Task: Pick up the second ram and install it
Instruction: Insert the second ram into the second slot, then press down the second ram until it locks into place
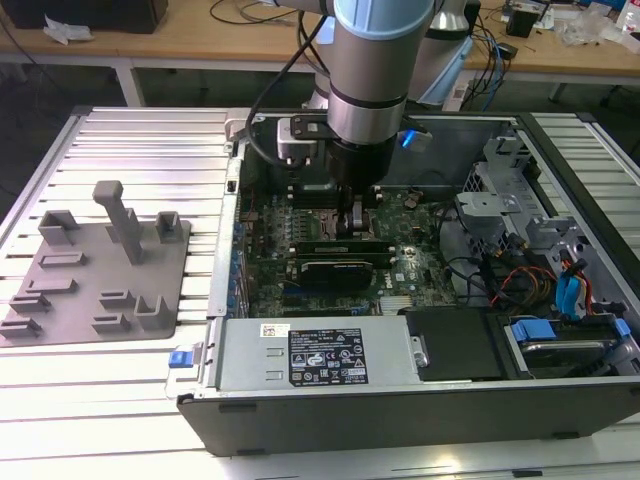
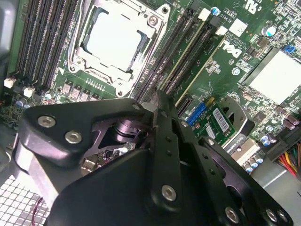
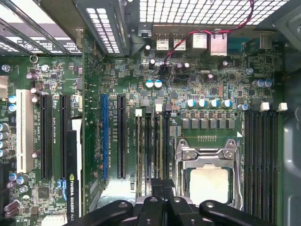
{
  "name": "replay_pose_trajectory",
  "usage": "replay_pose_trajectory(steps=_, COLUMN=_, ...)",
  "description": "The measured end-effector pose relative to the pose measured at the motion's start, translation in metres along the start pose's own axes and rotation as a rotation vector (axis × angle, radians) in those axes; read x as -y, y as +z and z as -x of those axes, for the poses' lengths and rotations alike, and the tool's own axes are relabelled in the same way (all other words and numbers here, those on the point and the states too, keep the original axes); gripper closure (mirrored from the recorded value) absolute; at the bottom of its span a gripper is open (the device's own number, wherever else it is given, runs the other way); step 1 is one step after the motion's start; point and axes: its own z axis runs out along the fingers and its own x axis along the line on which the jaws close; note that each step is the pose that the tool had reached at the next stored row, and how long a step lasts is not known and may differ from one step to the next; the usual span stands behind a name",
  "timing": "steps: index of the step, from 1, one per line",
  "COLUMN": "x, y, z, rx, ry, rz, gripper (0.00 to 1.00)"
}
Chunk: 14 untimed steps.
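We are looking into the open computer case [image 1: 300, 365], where the arm is reaching down over the motherboard [image 3: 211, 84] near the case's rear wall. The gripper [image 2: 158, 101] is hanging with its fingers drawn together over the memory slots beside the processor socket [image 2: 117, 42]. The second ram [image 2: 200, 66], as best we can tell, is standing in a slot just beside the fingertips.

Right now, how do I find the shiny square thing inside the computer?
Look inside the open black metal computer case, at the green motherboard. The square silver processor socket sits between two groups of long black slots; it alone has a shiny frame around a pale middle.
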Motion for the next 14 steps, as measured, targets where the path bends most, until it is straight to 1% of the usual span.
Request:
replay_pose_trajectory(steps=3, x=0.0008, y=0.0000, z=0.0019, rx=0.0000, ry=0.000, rz=0.0001, gripper=0.92)
replay_pose_trajectory(steps=6, x=0.0035, y=0.0000, z=0.0019, rx=-0.0001, ry=0.001, rz=0.0001, gripper=0.92)
replay_pose_trajectory(steps=14, x=0.0045, y=0.0000, z=0.0019, rx=-0.0001, ry=0.001, rz=0.0000, gripper=0.92)
